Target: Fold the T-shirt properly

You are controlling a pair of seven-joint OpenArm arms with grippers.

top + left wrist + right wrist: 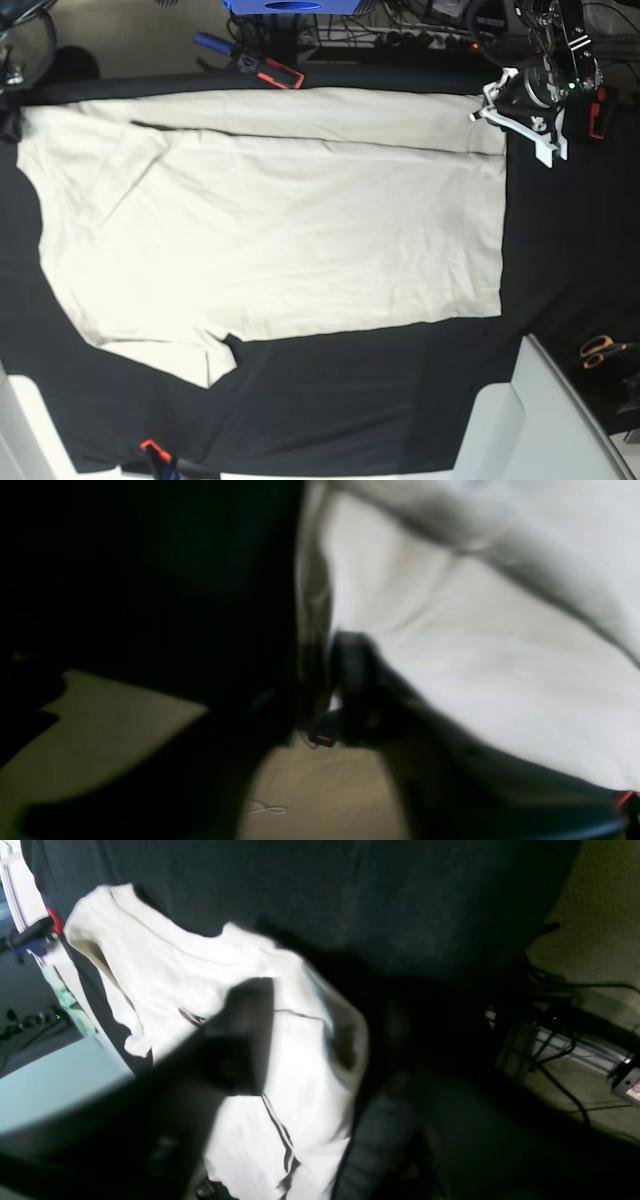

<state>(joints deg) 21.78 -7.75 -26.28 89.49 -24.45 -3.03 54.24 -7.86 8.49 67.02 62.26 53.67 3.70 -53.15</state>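
While the cream T-shirt lies spread flat across the black-draped surface, its far strip folded inward, the left pincer is down at the shirt's hem corner with its white fingers parted, nothing between them. The right pincer is about half open; its wrist view shows blurred dark fingers over a bunched sleeve. Orange-handled scissors lie well apart from the left pincer.

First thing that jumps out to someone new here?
The big cream T-shirt, spread across the black tablecloth and filling most of the base view, with its far strip already folded over. Next, the white left pincer at the shirt's top right corner, and orange-handled scissors at the right edge.
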